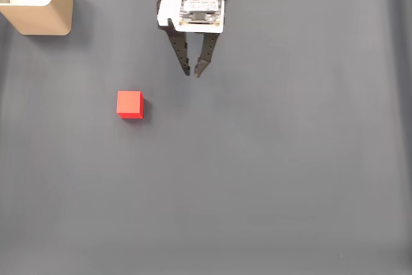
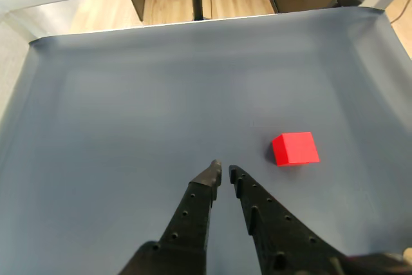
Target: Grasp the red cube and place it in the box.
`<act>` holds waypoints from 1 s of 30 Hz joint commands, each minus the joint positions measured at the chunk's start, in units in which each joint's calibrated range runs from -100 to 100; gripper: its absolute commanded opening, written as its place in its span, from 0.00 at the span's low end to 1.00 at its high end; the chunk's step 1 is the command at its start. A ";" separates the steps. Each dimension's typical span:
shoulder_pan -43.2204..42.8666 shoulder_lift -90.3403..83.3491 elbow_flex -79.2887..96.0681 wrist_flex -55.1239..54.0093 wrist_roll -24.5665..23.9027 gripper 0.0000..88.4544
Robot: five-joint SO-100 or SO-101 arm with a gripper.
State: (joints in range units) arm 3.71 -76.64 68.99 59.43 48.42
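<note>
Fixed view: end effector (image 1: 192,71) at top centre, 2 fingertips nearly together, holding nothing. Red cube (image 1: 130,104) on grey table (image 1: 290,178), below-left of fingertips, apart. Box (image 1: 40,6) top-left corner. Wrist view: red cube (image 2: 295,148) right of fingertips, slightly farther.

In the fixed view, the small red plain-faced cube (image 1: 130,104) lies on the dark grey table mat (image 1: 290,178), left of and below the black two-finger gripper (image 1: 193,71). The tan cardboard open-topped box (image 1: 48,14) stands in the top left corner, well apart from both. In the wrist view, the cube (image 2: 295,148) lies right of the gripper (image 2: 224,172).
</note>
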 commanded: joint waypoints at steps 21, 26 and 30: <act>13.83 15.98 -23.18 9.34 2.98 0.02; 17.03 18.75 -26.10 10.65 4.74 0.02; 19.37 21.35 -28.84 10.90 6.40 0.02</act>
State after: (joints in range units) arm 21.22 -56.67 44.48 70.17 53.65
